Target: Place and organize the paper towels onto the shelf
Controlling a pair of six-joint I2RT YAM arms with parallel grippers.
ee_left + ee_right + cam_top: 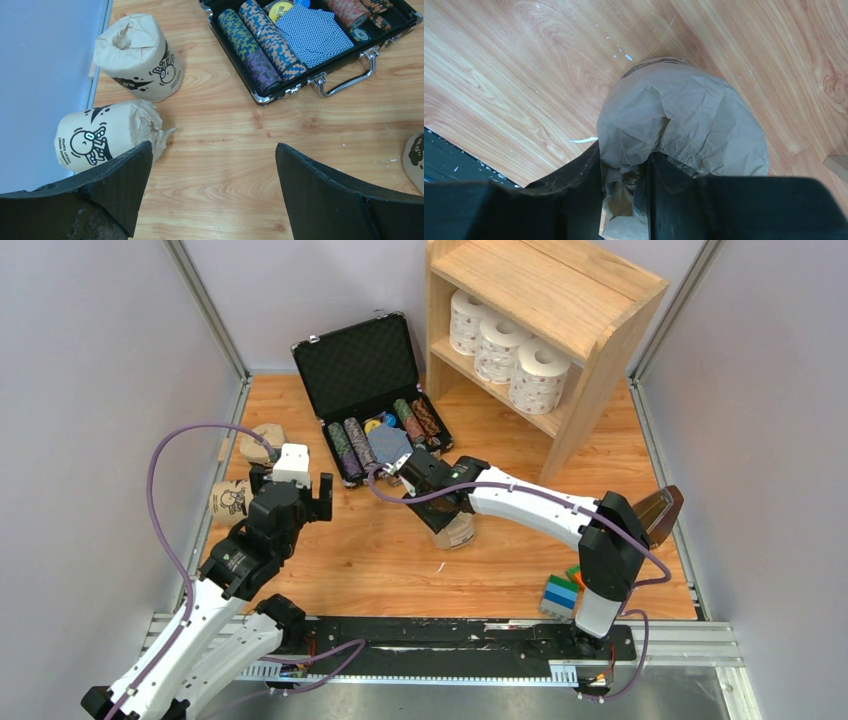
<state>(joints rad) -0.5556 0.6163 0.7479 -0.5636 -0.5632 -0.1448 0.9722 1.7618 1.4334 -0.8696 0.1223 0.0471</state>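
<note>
1. While the right end effector (pixel 624 195) is clenching its fingers on the crumpled top wrapper of a tan roll (pixel 694 115), that roll is standing upright, apparently resting on the table (pixel 499 75).
2. In the top view, this roll is sitting near the middle of the table, just in front of the open black case (pixel 360 360) and well apart from the shelf (pixel 560 285).
3. The left end effector (pixel 212 190) is hanging released, its jaws spread wide over bare wood and gripping nothing.
4. Two more tan rolls are waiting ahead of it by the left wall. One roll (pixel 140 57) is standing on end with its crumpled top up, and the other roll (pixel 105 135) is lying on its side, its cartoon print showing, just beside the left fingertip.
5. Three white rolls (pixel 498 348) are standing in a row on the shelf's inner board, close together under the flat top.
6. The case is holding rows of striped chips (pixel 260 45).
7. A few coloured blocks (pixel 560 592) are lying near the right arm's base.
</note>
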